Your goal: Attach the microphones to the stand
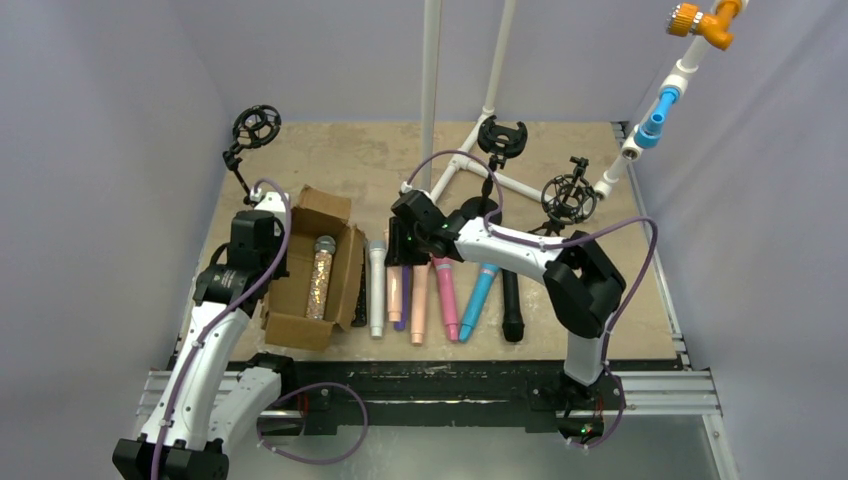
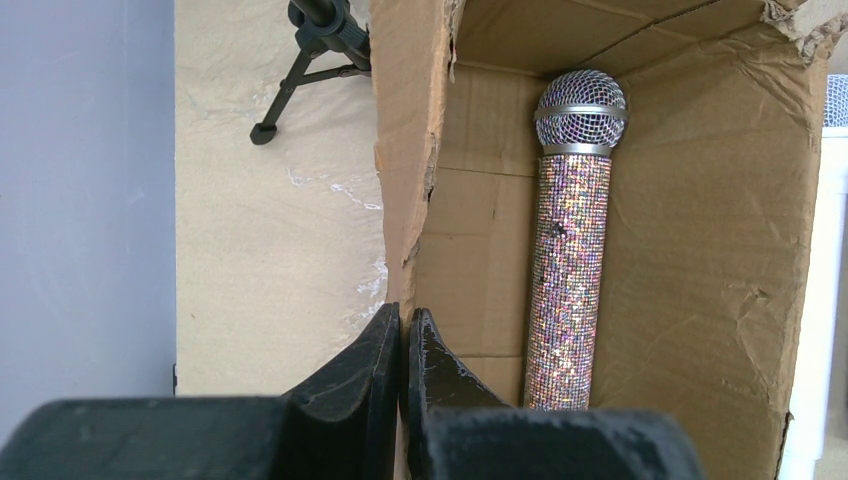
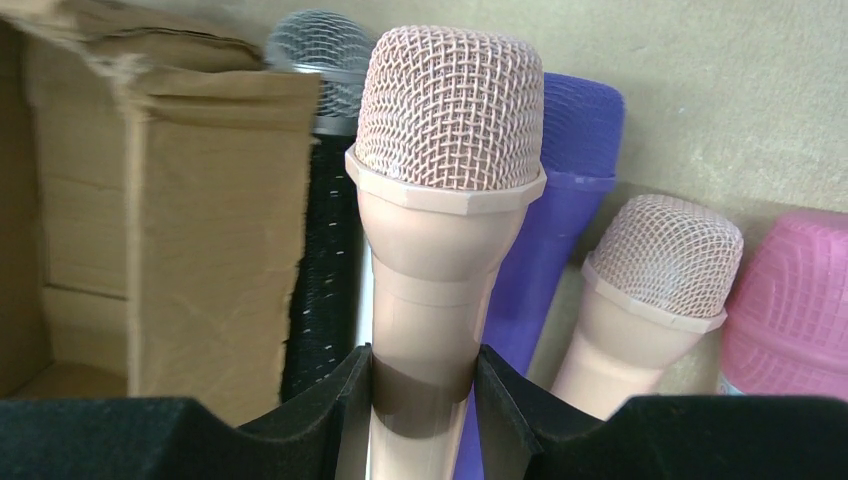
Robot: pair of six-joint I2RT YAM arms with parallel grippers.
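My right gripper (image 1: 404,256) (image 3: 425,385) is shut on the neck of a peach microphone (image 3: 445,120), its head pointing away from the camera. Next to it lie a purple microphone (image 3: 560,230), a second peach one (image 3: 650,280) and a pink one (image 3: 795,300). A silver glitter microphone (image 2: 570,250) (image 1: 322,275) lies in a cardboard box (image 2: 700,250) (image 1: 300,325). My left gripper (image 2: 405,330) (image 1: 272,270) is shut on the box's left wall. Three stands with shock mounts show in the top view: one at far left (image 1: 257,126), one at the middle back (image 1: 502,137) and one at the right (image 1: 568,196).
A row of microphones lies right of the box: white (image 1: 377,285), pink (image 1: 445,295), blue (image 1: 478,300), black (image 1: 512,305). A white pipe frame (image 1: 470,160) stands at the back. Grey walls close both sides, and a metal rail (image 1: 660,390) runs along the near edge.
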